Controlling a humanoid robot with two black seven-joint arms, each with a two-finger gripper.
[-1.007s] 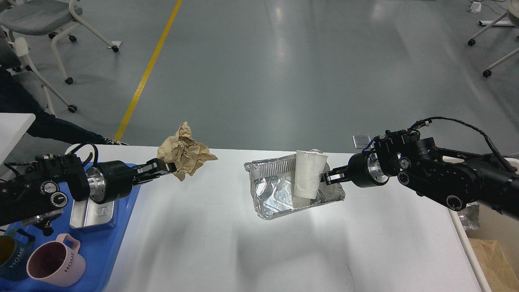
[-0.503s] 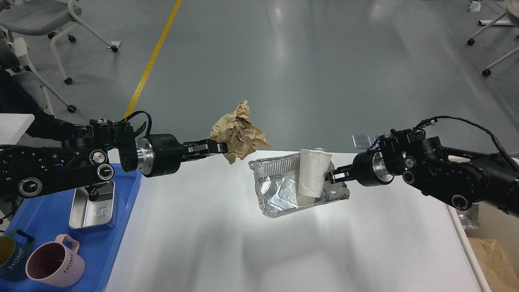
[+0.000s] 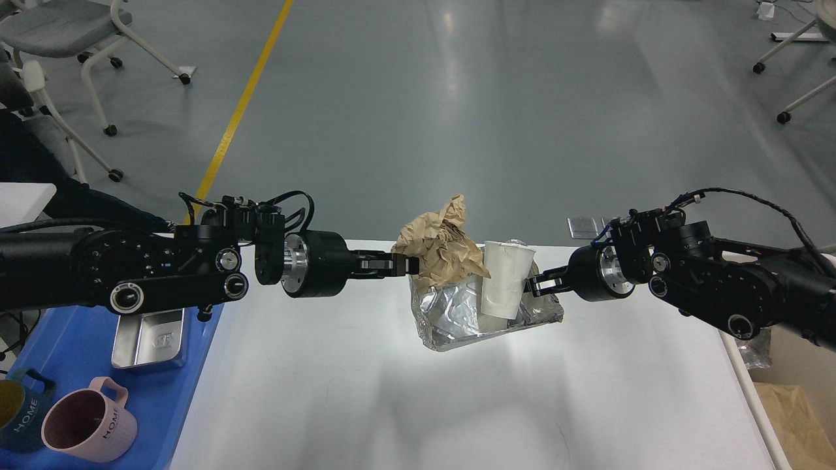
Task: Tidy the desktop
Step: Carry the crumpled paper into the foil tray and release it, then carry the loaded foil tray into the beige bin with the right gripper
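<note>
The white desktop [image 3: 392, 405] fills the lower part of the head view. My left gripper [image 3: 408, 264] is shut on a crumpled brown paper ball [image 3: 441, 238] and holds it over the left end of a crinkled foil tray [image 3: 457, 313]. A white paper cup [image 3: 504, 287] stands tilted in the tray's right end. My right gripper [image 3: 532, 285] is shut on the foil tray's right rim beside the cup and holds the tray above the desktop, with its shadow below.
A blue plastic tray [image 3: 163, 391] at the left edge holds a steel tin [image 3: 147, 339], a pink mug [image 3: 88, 424] and a dark mug [image 3: 13, 418]. A beige bin [image 3: 793, 418] stands off the right edge. Chairs stand on the floor beyond.
My left arm has carried the paper ball rightward from above the blue tray's edge to over the foil tray. The right gripper with the tray has shifted only slightly.
</note>
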